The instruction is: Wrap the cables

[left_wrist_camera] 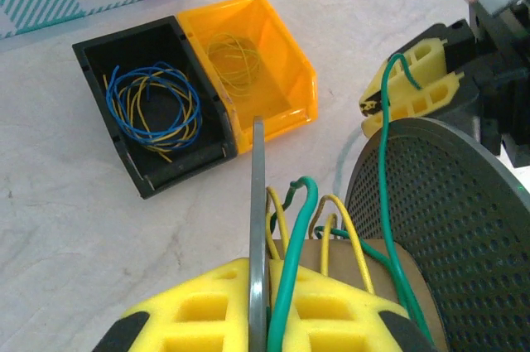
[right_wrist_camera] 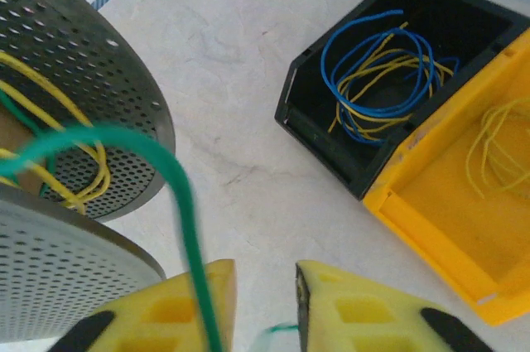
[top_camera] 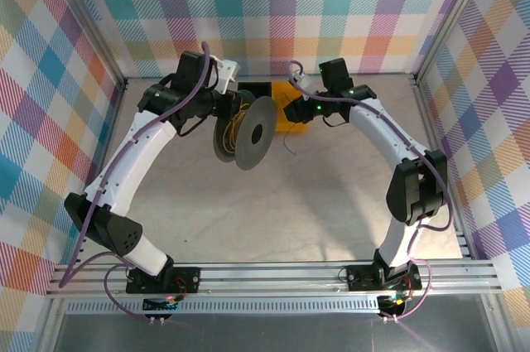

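Observation:
The teal-green cable arcs from the black perforated spool across the left fingertip of my right gripper, whose jaws stand apart with bare table between them. In the left wrist view the same cable rises from the spool core to the right gripper. My left gripper is shut on the spool's thin grey flange, with green and yellow wire loops beside it. From above, the spool hangs between both grippers.
A black bin holds a blue and yellow cable coil. Joined to it, a yellow bin holds a thin yellow-green coil. Both sit behind the spool near the back wall. Open table lies in front.

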`<state>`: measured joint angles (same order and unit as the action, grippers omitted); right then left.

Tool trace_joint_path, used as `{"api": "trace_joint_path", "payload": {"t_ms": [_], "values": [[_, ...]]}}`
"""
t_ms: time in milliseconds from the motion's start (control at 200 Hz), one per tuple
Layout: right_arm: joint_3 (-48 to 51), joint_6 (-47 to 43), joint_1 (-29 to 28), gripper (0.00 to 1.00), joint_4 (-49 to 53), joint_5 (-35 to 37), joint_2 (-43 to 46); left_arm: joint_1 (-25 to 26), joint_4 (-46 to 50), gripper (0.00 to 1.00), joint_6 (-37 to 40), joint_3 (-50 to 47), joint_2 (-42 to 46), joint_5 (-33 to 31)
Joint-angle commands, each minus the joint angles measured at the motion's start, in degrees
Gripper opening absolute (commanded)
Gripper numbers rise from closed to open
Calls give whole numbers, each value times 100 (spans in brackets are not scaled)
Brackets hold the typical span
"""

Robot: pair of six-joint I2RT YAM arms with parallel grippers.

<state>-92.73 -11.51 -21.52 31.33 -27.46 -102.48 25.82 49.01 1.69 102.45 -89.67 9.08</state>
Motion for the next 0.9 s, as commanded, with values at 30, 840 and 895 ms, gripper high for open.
{"api": "trace_joint_path", "payload": {"t_ms": [30,840,895], "values": [[201,17,76,32,-370,-86,228,5,-369,0,-235,316,72,142],[928,306,925,100,-660,-11,1423,209,200,0,-487,199,195,-35],[1194,285,1027,100,-672,-13,1621,219,269,0,-488,254,187,-38]]}}
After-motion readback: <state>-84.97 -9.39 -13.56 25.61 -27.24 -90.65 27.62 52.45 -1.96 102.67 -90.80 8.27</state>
